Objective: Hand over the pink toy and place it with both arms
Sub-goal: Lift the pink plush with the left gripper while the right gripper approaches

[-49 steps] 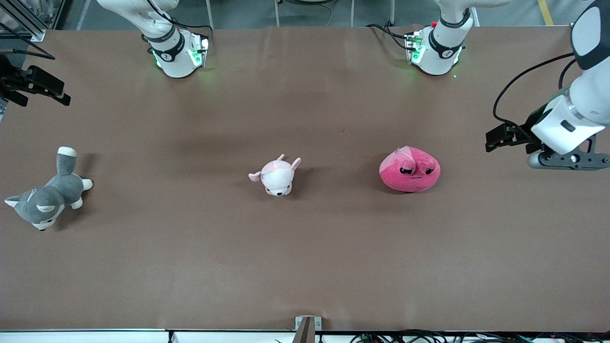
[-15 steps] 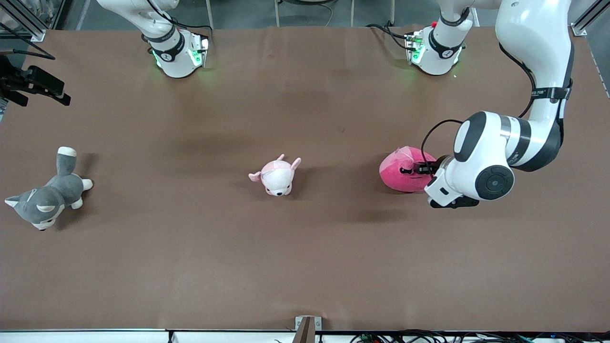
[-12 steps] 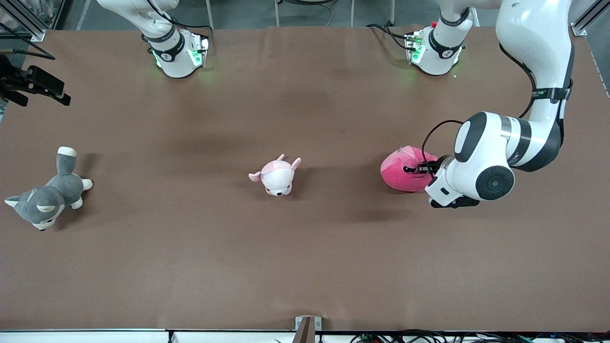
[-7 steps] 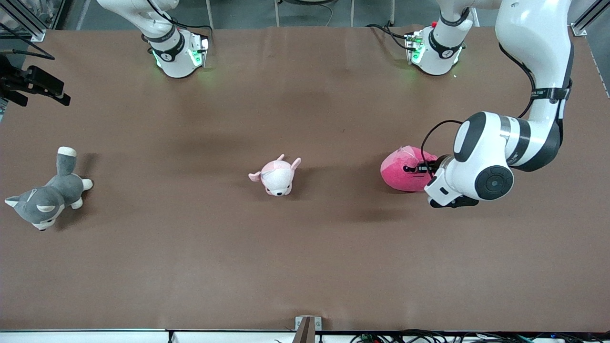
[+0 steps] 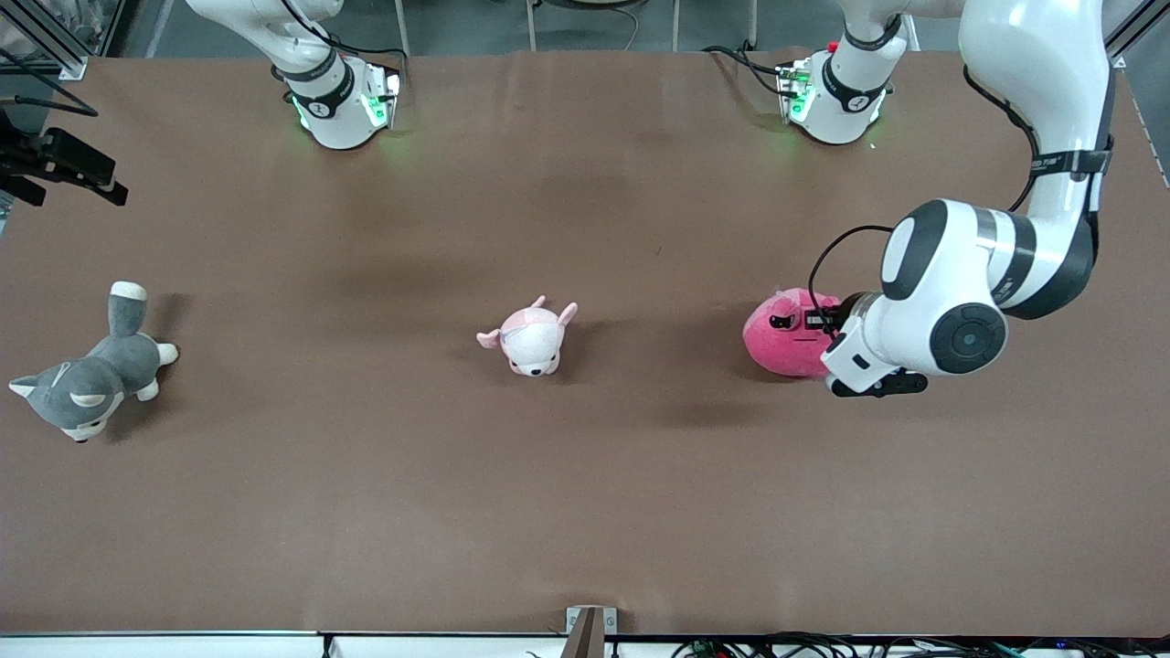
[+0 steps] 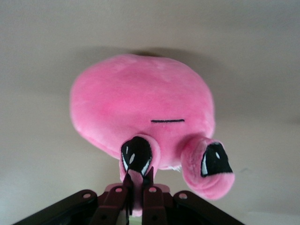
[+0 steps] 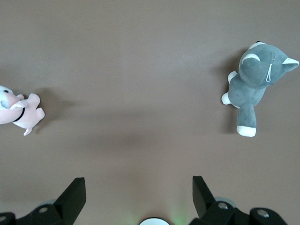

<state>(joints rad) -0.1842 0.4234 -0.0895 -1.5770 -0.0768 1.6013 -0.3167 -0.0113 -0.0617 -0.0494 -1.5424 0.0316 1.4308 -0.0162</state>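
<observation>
The pink toy (image 5: 782,345) is a round magenta blob with black eyes and a flat mouth, toward the left arm's end of the table. My left gripper (image 5: 812,322) is shut on a fold of plush by one eye. In the left wrist view the toy (image 6: 140,98) fills the middle and the gripper (image 6: 138,187) pinches it just under that eye. I cannot tell whether the toy still touches the table. My right gripper (image 7: 139,187) is open and empty, held high over the table near the right arm's base, where that arm waits.
A small pale pink-and-white eared plush (image 5: 530,340) lies mid-table; it also shows in the right wrist view (image 7: 16,112). A grey-and-white dog plush (image 5: 87,379) lies at the right arm's end, seen too in the right wrist view (image 7: 255,82). The brown table (image 5: 585,512) carries nothing else.
The left arm swung in and came down to the pink toy, and its gripper closed on it. In the last half second arm and toy shifted slightly toward the left arm's end.
</observation>
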